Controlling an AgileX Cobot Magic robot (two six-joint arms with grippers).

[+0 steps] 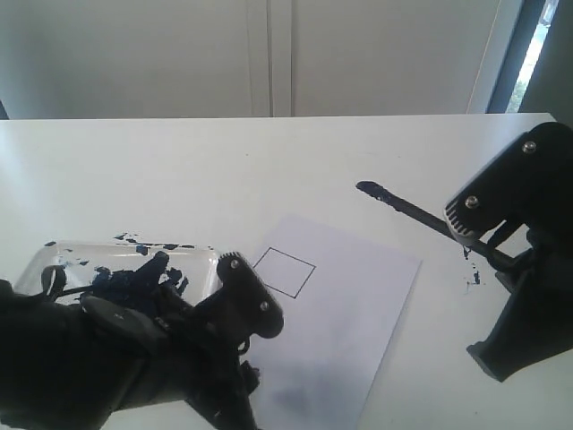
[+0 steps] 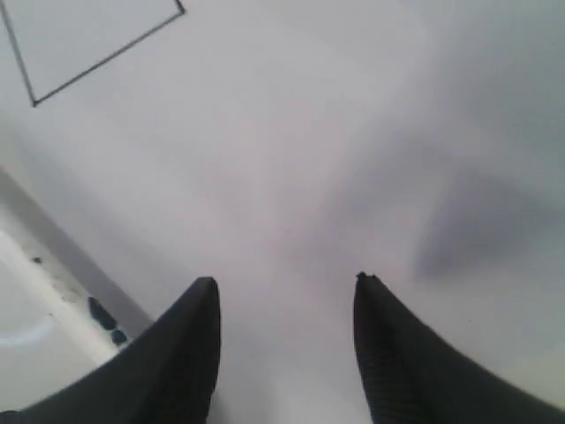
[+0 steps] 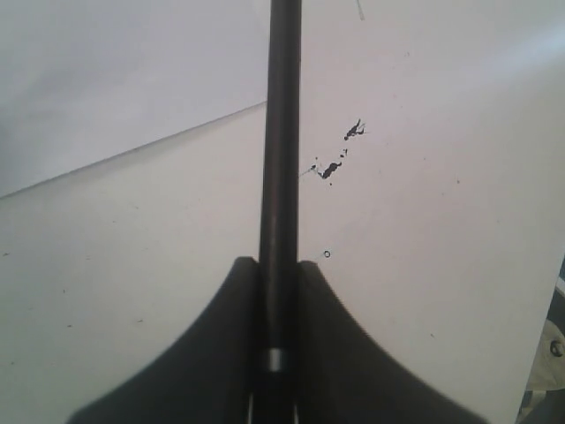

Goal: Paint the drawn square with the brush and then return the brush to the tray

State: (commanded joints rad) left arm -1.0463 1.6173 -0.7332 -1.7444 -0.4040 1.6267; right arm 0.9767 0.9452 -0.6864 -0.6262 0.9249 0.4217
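Clamping the brush (image 1: 412,209), the right gripper (image 3: 278,262) holds it with its long axis slanting from the right toward the far left. Its dark tip is over bare bench (image 1: 179,170), beyond the paper (image 1: 358,305). The left gripper (image 2: 284,281) gapes empty over the paper, beside the tray (image 1: 54,255).

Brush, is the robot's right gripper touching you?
Touching. The right wrist view shows the right gripper pinching the brush: its two dark fingers press against both sides of the black handle, with no gap showing.
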